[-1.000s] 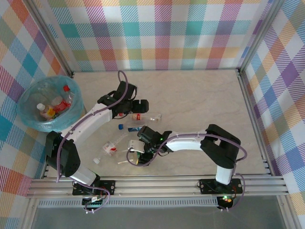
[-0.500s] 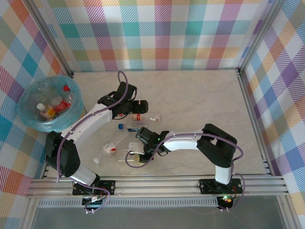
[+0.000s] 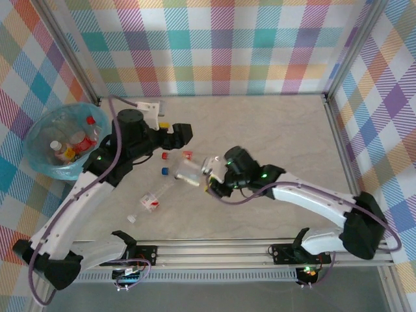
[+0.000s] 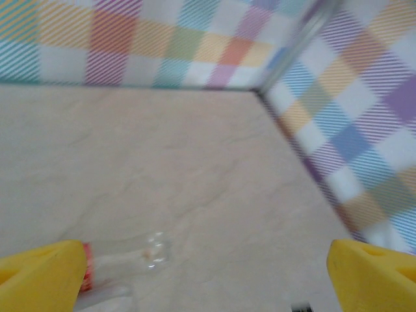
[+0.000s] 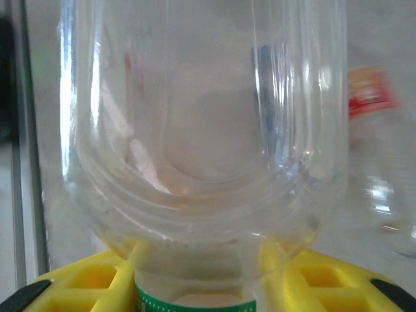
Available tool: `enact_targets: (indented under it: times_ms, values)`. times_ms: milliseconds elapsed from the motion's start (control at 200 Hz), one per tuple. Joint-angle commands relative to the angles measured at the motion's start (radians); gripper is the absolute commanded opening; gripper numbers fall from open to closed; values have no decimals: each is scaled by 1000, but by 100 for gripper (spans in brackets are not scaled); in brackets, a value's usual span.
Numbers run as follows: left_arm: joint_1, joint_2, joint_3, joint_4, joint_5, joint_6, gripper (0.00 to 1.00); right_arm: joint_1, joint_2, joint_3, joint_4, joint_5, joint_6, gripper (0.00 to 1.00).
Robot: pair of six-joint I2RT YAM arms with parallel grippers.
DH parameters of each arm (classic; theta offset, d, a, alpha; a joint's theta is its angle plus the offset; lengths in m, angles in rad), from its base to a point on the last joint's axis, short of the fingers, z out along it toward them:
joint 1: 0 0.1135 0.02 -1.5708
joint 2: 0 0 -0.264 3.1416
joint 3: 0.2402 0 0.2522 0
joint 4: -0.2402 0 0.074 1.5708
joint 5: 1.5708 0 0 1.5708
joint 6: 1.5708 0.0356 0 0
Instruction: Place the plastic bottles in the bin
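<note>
Bin point(image 3: 39, 162): sitting beside the left edge of the table point(image 3: 273, 130), holding several bottles point(image 3: 77, 140).
Right gripper point(image 3: 211, 177): jaws clamping a clear bottle point(image 5: 201, 130) at its neck end.
Left gripper point(image 3: 177, 134): jaws standing wide apart, hovering over the table.
Loose bottle point(image 3: 153, 198): lying nearer the table's front.
</note>
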Motion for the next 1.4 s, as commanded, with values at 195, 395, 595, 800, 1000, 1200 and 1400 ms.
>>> enact_targets:
  times_ms: [195,395,595,800,1000,1200,1400]
  values:
    - [-9,-65,23,27,367,-72,98,-126,-166,69,15,-230,103,27]
    - [-9,-44,34,-91,352,-32,96,-126,-174,111,45,-259,128,27]
    - [-9,-43,33,-102,387,-54,94,-127,-193,100,78,-282,123,30]
    - [-9,-33,32,-73,438,-106,87,-126,-226,58,107,-293,98,32]
    - [-9,-23,30,-80,466,-128,81,-126,-239,16,130,-300,56,32]
    - [-9,2,32,-24,516,-215,80,-126,-230,-14,165,-290,47,33]
    - [-10,21,35,-58,516,-190,71,-126,-213,-14,171,-263,47,33]
